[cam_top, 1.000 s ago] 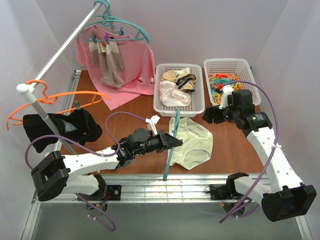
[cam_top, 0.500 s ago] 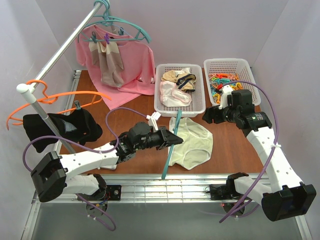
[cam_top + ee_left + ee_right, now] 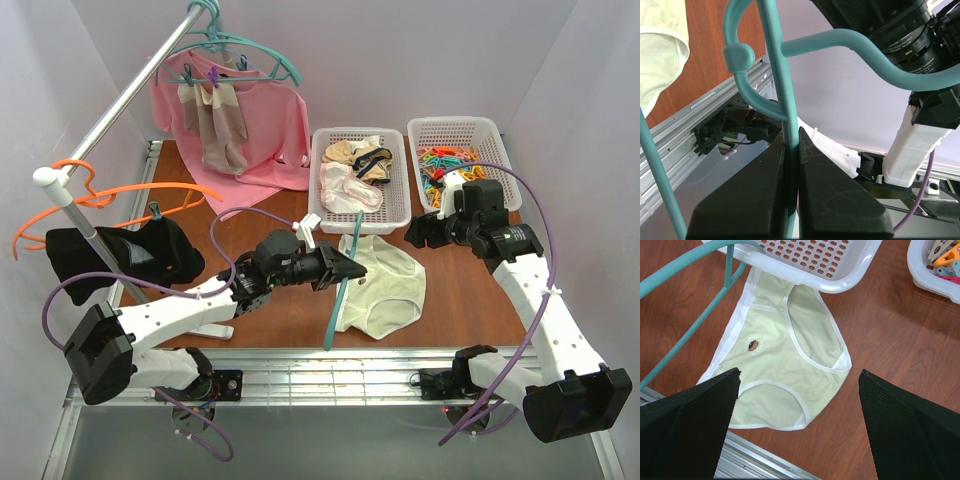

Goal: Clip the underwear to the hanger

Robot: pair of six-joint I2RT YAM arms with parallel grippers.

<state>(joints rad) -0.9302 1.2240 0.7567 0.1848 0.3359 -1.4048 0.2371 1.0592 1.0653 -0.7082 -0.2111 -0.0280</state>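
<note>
The left tool (image 3: 792,145) is pinching the teal hanger (image 3: 777,75) by a straight bar, holding it slanted along the left edge of the cream underwear (image 3: 775,370). The underwear is lying flat on the desk (image 3: 470,290), its top edge reaching the white basket (image 3: 840,270). The right tool (image 3: 422,232) is hovering above it, fingers spread wide and gripping nothing.

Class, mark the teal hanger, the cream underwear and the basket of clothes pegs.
hanger (image 3: 777,75): left wrist view, on its straight bar.
underwear (image 3: 785,375): right wrist view, on the middle of the fabric.
peg basket (image 3: 455,122): top external view, on its far rim.
</note>
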